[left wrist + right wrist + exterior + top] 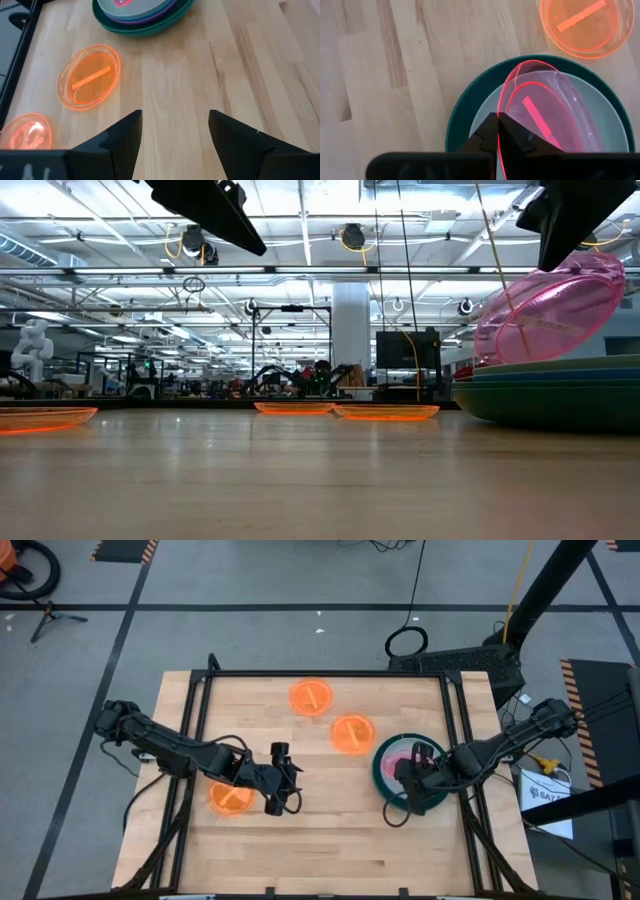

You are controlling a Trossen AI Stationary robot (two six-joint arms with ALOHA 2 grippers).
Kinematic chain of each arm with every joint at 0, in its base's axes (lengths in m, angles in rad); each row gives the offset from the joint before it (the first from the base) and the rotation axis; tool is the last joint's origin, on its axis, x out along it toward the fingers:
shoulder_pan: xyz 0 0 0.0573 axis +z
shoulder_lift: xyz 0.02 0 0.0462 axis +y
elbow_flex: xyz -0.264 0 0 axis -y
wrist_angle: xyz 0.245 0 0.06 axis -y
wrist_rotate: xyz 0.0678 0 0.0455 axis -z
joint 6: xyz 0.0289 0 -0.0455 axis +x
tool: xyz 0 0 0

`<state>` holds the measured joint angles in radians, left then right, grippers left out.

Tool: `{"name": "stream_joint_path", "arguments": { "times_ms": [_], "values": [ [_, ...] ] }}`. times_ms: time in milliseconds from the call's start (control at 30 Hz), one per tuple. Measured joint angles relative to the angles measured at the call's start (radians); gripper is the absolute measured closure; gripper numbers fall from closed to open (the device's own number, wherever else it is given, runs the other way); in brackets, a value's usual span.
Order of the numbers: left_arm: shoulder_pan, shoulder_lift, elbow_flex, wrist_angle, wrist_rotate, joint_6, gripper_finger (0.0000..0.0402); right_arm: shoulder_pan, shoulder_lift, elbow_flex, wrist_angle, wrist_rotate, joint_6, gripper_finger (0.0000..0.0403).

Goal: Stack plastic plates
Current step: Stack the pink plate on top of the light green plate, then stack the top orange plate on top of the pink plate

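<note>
A stack of plastic plates [384, 780] stands at the table's right: dark green [462, 102] at the bottom, mint [605, 107] on top. A small pink plate [555, 117] leans tilted over the stack, with my right gripper [498, 131] shut on it. Three translucent orange plates lie flat on the wood: far middle [310, 697], middle [351, 733] and near left [231, 797]. My left gripper [281, 780] hovers open above the table's middle, right of the near-left orange plate, with nothing between its fingers [127, 140]. My right gripper pinches the pink plate's rim [503, 107] between its two fingers, at the plate's raised edge. The fingers slant down from above. The plate [550, 305] is steeply tilted, its low edge [487, 356] down at the top of the stack [560, 395].
Bare wood lies between my left gripper and the stack, and along the near edge. A black frame borders the table's left, far and right sides [330, 673]. The room beyond shows workbenches and other machines.
</note>
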<state>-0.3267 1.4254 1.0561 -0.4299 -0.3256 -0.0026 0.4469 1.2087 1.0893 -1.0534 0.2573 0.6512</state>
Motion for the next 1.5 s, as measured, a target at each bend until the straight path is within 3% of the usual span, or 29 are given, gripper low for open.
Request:
{"name": "stream_joint_path", "arguments": {
  "times_ms": [800,1000,1267,1500],
  "values": [
    [0.000,0.000,0.000,-0.001,0.000,-0.008,0.0167,0.000,0.000,0.000,-0.016,0.011,0.069,0.0355],
    [0.000,0.000,0.000,-0.001,0.000,-0.026,0.0167,0.006,0.000,0.000,0.024,0.088,0.020,0.0355],
    [0.000,0.000,0.000,-0.001,0.000,-0.060,0.0167,0.048,0.001,-0.001,0.138,0.284,-0.135,0.0355],
    [0.000,0.005,0.000,0.015,0.000,-0.093,0.0167,0.110,-0.028,-0.139,0.452,0.373,-0.375,0.0355]
  ]
}}
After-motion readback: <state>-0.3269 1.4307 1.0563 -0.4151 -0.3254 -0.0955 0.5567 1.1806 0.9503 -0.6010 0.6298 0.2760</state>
